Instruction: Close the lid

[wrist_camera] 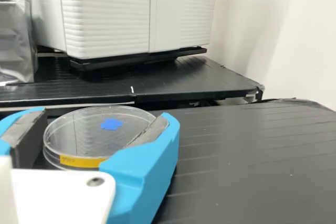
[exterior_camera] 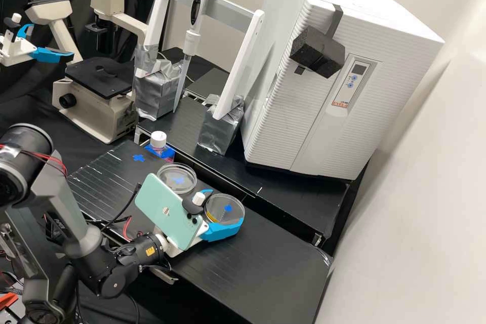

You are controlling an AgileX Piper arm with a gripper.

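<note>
Gripper (exterior_camera: 226,207) is at a petri dish (exterior_camera: 223,201) near the bench edge (exterior_camera: 283,233).

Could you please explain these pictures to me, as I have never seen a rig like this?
The machine is a dark grey robot arm with a green phone mounted near its gripper. The high view looks down from beside the arm; the wrist view comes from a camera on it. On the black bench lie two clear round dishes, one with a yellow label, one plain. The gripper is at the labelled dish; whether it holds it, I cannot tell.
</note>
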